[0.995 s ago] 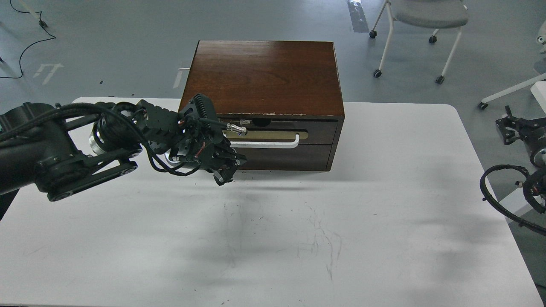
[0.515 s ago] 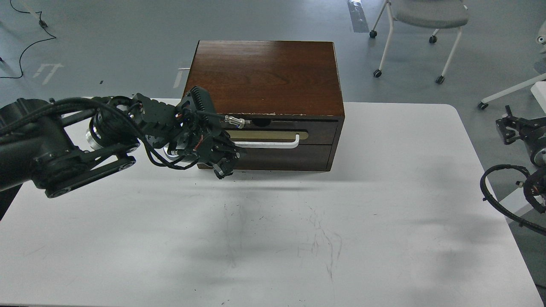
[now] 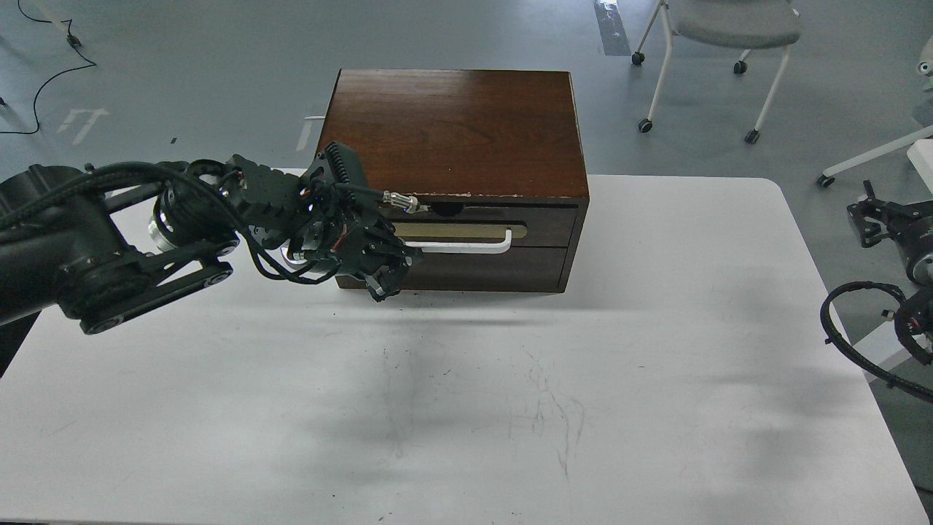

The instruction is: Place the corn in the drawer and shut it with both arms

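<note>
The dark brown drawer (image 3: 543,219) sits in the upper slot of the wooden cabinet (image 3: 452,131). Its front is about flush with the cabinet face. Its white bar handle (image 3: 466,249) lies on a brass-coloured plate. The corn is not in view. My left gripper (image 3: 390,275) hangs in front of the drawer's left end and hides the left end of the handle. It is dark and its fingers cannot be told apart. My right arm shows only at the right edge, off the table, and its gripper (image 3: 871,216) is small and dark.
The cabinet stands at the back middle of the white table (image 3: 510,408). A plain dark panel (image 3: 496,271) lies below the drawer. A wheeled chair (image 3: 718,44) stands on the floor behind. Black cables (image 3: 853,343) hang by the table's right edge.
My left gripper has moved a little up and toward the drawer front. The drawer and the right arm have not moved.
</note>
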